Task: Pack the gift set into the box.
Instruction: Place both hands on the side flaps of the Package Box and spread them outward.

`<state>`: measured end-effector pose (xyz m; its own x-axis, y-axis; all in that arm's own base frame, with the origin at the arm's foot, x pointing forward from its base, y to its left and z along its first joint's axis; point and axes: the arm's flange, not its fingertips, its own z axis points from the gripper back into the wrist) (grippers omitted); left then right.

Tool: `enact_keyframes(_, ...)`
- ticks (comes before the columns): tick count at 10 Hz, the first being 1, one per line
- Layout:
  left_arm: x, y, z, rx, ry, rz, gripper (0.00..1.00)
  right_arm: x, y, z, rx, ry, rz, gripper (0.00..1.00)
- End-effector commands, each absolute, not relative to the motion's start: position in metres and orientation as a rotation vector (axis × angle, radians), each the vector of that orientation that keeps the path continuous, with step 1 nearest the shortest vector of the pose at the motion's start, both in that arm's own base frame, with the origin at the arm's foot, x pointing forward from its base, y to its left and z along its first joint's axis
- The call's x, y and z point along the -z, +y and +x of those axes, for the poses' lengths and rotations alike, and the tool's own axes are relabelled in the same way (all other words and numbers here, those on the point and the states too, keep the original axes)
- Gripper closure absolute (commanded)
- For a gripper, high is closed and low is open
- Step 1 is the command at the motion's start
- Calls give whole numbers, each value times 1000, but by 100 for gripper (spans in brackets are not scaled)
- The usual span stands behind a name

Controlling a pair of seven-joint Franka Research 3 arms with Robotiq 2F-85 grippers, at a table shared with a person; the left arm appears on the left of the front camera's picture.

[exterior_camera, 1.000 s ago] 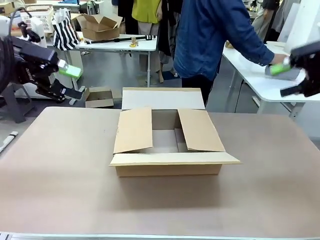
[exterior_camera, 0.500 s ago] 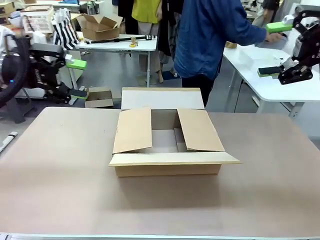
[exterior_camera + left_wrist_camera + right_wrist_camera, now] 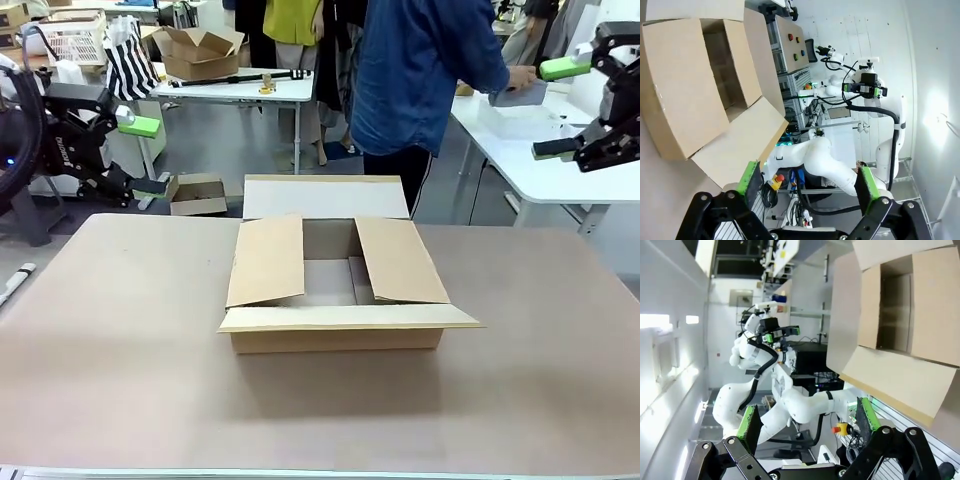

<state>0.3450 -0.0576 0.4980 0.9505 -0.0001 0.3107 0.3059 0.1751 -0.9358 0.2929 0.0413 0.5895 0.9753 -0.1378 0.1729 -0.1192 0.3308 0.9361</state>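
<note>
Sitting centred on the table (image 3: 110,360): one corrugated brown cardboard box (image 3: 268,262), four flaps open.
Left gripper (image 3: 146,157) at nine o'clock, right gripper (image 3: 560,108) at two o'clock; both green-padded claws gape, empty.

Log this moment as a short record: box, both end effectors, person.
box: box mid-table; side flaps tilted inward, near and far flaps spread outward; no item visible inside
left end effector: left end effector open, empty, raised beyond the table's left corner
right end effector: right end effector open, empty, raised at the right
person: person turned toward the side table, hand on a grey item
</note>
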Motion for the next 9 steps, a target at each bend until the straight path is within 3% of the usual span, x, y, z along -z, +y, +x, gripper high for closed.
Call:
enact_keyframes(1,-499,-60,348,239,-286,-1406,0,-592,43,294,-19,-252,1243,0)
enact_keyframes(7,-498,-59,346,218,-266,-1380,0,-592,43,294,-19,-252,1243,0)
enact_keyframes(9,-568,-120,342,85,-220,-906,0,-592,43,294,-19,-252,1243,0)
